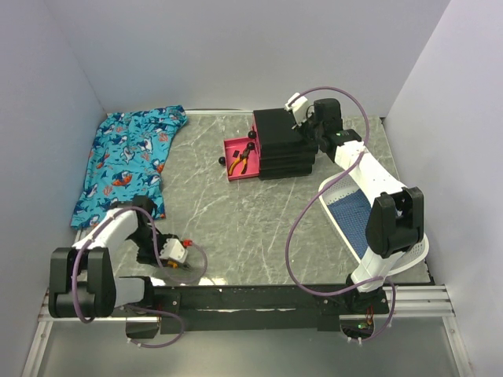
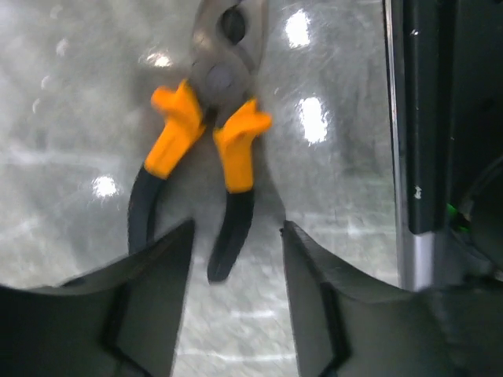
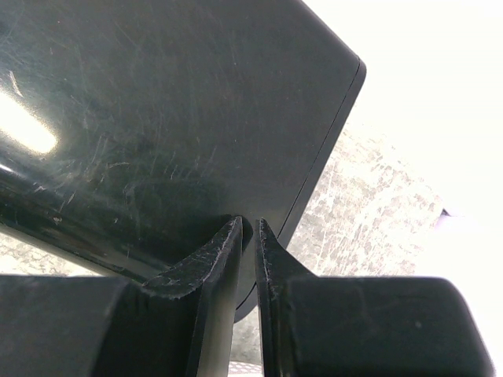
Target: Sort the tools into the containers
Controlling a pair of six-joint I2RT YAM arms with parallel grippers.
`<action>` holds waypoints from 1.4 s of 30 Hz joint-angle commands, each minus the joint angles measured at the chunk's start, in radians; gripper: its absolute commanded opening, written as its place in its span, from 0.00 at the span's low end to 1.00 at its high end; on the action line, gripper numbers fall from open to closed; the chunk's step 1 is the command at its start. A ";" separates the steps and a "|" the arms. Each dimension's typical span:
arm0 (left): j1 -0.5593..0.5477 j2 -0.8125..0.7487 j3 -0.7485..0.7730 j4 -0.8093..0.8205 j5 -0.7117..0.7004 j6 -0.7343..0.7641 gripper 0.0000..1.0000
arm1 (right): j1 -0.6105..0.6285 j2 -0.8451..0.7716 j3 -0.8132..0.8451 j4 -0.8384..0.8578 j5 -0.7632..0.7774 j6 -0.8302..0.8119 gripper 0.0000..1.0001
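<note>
A pair of pliers [image 2: 206, 141] with orange-and-black handles lies on the marble table, seen as a bit of orange [image 1: 170, 266] in the top view. My left gripper [image 2: 236, 228] is open just above them, with the end of one handle between the fingertips; it sits at the near left [image 1: 171, 256]. The black cabinet [image 1: 283, 141] stands at the back with one pink drawer [image 1: 233, 148] pulled out; another pair of pliers [image 1: 245, 160] lies in it. My right gripper [image 3: 247, 224] is shut, its tips pressed on the cabinet top [image 3: 173, 118], which is also visible in the top view [image 1: 305, 124].
A shark-patterned blue cloth [image 1: 130, 161] lies at the back left. A white basket [image 1: 336, 188] with a blue mat stands at the right by the right arm. The black base rail [image 2: 428, 118] runs close in front of the pliers.
</note>
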 commanded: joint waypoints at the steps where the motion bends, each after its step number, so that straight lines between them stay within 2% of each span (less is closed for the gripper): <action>1: -0.061 -0.054 -0.111 0.146 -0.059 0.028 0.50 | 0.009 0.030 -0.027 -0.162 -0.012 0.016 0.21; 2: -0.085 -0.062 -0.132 0.163 -0.075 0.021 0.40 | 0.009 0.028 -0.027 -0.161 -0.010 0.016 0.21; 4: -0.092 -0.076 -0.143 0.176 -0.067 0.012 0.30 | 0.010 0.025 -0.033 -0.162 -0.008 0.015 0.21; 5: -0.090 -0.079 -0.130 0.153 -0.058 0.003 0.19 | 0.010 0.019 -0.036 -0.162 -0.007 0.013 0.21; 8: -0.084 -0.084 -0.028 0.041 -0.024 -0.014 0.01 | 0.009 0.012 -0.053 -0.159 -0.005 0.007 0.21; 12: -0.078 -0.071 0.190 -0.119 0.072 0.041 0.01 | 0.009 0.013 -0.059 -0.159 -0.019 0.013 0.21; 13: -0.078 -0.056 0.283 -0.123 0.155 0.031 0.01 | 0.010 0.015 -0.057 -0.159 -0.019 0.015 0.21; 15: -0.079 -0.030 0.357 -0.066 0.213 -0.050 0.01 | 0.012 0.021 -0.051 -0.158 -0.021 0.015 0.21; 18: -0.089 0.054 0.454 0.085 0.272 -0.300 0.01 | 0.012 0.028 -0.039 -0.158 -0.019 0.015 0.21; 19: -0.093 0.120 0.509 0.173 0.267 -0.439 0.01 | 0.012 0.028 -0.040 -0.158 -0.018 0.015 0.21; 21: -0.102 0.201 0.589 0.237 0.260 -0.566 0.01 | 0.012 0.027 -0.043 -0.156 -0.016 0.012 0.21; 22: -0.113 0.285 0.685 0.275 0.257 -0.682 0.01 | 0.012 0.022 -0.045 -0.154 -0.012 0.010 0.21; 24: -0.125 0.396 0.831 0.318 0.252 -0.817 0.01 | 0.012 0.021 -0.056 -0.154 -0.010 0.008 0.21; 25: -0.144 0.428 0.876 0.378 0.248 -0.948 0.01 | 0.012 0.019 -0.057 -0.154 -0.010 0.007 0.21; 26: -0.159 0.458 0.917 0.393 0.238 -1.003 0.01 | 0.012 0.019 -0.062 -0.154 -0.010 0.005 0.21; 30: -0.266 0.669 1.199 0.328 0.124 -1.080 0.01 | 0.013 0.030 -0.051 -0.154 -0.007 0.004 0.21; 36: -0.348 0.878 1.451 0.219 0.112 -1.180 0.02 | 0.013 0.033 -0.039 -0.156 0.004 -0.002 0.21; 39: -0.349 0.948 1.531 0.212 0.166 -1.307 0.01 | 0.013 0.024 -0.054 -0.154 0.010 -0.010 0.21; 42: -0.337 0.959 1.511 0.292 0.227 -1.462 0.01 | 0.013 0.013 -0.073 -0.151 0.011 -0.015 0.21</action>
